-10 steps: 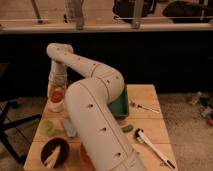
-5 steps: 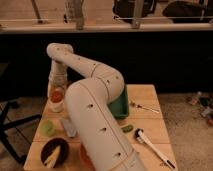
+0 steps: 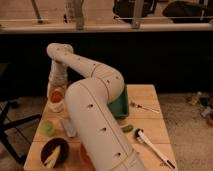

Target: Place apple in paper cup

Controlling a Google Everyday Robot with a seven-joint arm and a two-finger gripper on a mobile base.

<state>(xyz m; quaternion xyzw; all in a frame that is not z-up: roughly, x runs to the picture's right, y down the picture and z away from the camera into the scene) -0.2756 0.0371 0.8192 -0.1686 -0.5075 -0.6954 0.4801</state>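
Directly above the paper cup point(image 3: 56, 105), the gripper point(image 3: 56, 92) is open, with the apple point(image 3: 56, 95) below or between its fingers; off-centre, the apple could catch the rim and tip the cup.

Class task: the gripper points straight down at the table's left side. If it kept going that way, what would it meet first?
Probably the apple, directly beneath the gripper, with the paper cup just below it; depth is unclear.
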